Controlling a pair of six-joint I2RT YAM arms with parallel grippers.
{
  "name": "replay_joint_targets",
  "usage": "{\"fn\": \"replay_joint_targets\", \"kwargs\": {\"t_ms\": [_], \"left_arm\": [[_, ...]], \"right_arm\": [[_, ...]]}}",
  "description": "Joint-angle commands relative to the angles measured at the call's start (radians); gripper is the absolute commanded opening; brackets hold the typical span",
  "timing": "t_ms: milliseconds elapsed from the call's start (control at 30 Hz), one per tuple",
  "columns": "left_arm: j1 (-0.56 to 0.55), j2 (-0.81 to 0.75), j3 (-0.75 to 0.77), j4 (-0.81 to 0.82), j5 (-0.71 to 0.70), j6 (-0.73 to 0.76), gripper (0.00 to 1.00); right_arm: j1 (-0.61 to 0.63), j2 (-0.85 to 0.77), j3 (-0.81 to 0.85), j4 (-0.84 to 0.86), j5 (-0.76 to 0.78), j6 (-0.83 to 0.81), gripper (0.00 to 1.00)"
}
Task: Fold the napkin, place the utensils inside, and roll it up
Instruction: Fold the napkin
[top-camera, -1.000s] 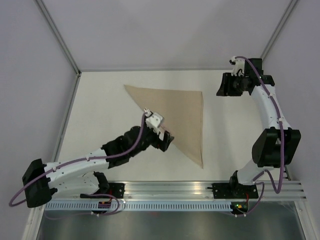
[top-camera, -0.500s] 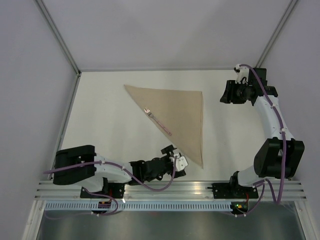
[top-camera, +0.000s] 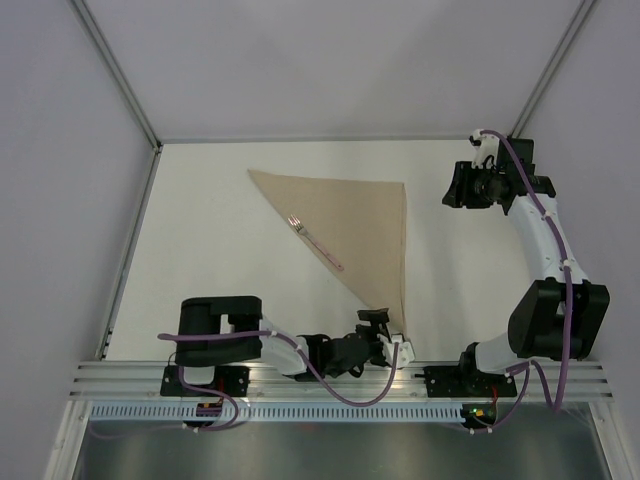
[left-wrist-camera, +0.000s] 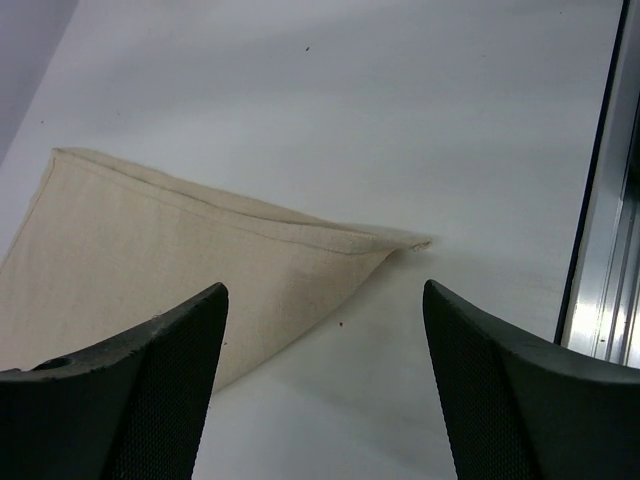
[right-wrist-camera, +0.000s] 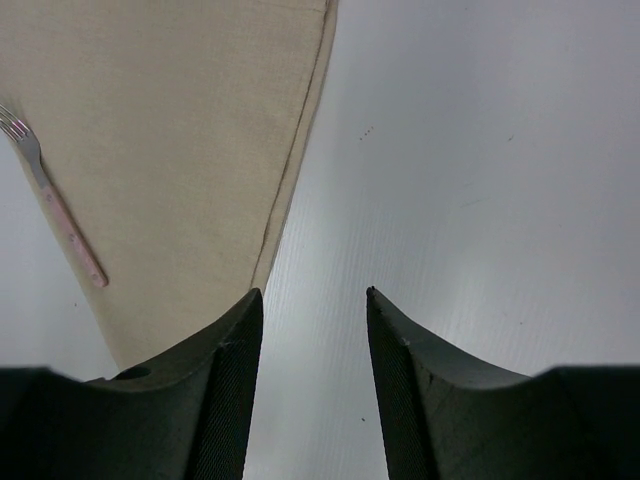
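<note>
The tan napkin (top-camera: 365, 225) lies flat on the table, folded into a triangle. The fork (top-camera: 317, 244), with pink handle and silver tines, lies along its long slanted edge. My left gripper (top-camera: 385, 332) is low at the table's near edge, open and empty, just short of the napkin's near corner. In the left wrist view the napkin's corner (left-wrist-camera: 180, 260) lies ahead of the gripper (left-wrist-camera: 322, 290). My right gripper (top-camera: 455, 186) is open and empty, right of the napkin's far right corner. The right wrist view shows its open gripper (right-wrist-camera: 312, 292), the napkin (right-wrist-camera: 170, 140) and the fork (right-wrist-camera: 55, 205).
An aluminium rail (top-camera: 330, 378) runs along the near edge and shows in the left wrist view (left-wrist-camera: 600, 250). Grey walls enclose the white table (top-camera: 200, 240) at the left, back and right.
My left arm has drawn back from the napkin's slanted edge and swung right along the near edge to the napkin's near corner. The fork now shows on the napkin. The right arm shifted slightly.
</note>
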Motion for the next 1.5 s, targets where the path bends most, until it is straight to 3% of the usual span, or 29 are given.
{"fn": "replay_joint_targets", "kwargs": {"t_ms": [0,600,967,1233,1300,1467], "left_arm": [[-0.014,0.044,0.053,0.059,-0.009,0.071,0.82],[-0.035,0.187,0.142,0.040,-0.018,0.107,0.68],[-0.035,0.222,0.162,0.029,-0.005,0.094,0.45],[-0.035,0.213,0.233,-0.069,0.032,0.037,0.17],[-0.037,0.212,0.256,-0.093,0.041,0.006,0.02],[-0.051,0.202,0.299,-0.135,0.069,-0.067,0.02]], "right_arm": [[-0.005,-0.039,-0.009,0.034,0.013,-0.006,0.51],[-0.005,-0.049,-0.022,0.039,0.009,-0.010,0.49],[-0.005,-0.048,-0.026,0.040,0.012,-0.010,0.46],[-0.005,-0.049,-0.025,0.042,0.015,-0.011,0.45],[-0.005,-0.049,-0.025,0.042,0.016,-0.011,0.45],[-0.005,-0.051,-0.026,0.043,0.018,-0.014,0.45]]}}
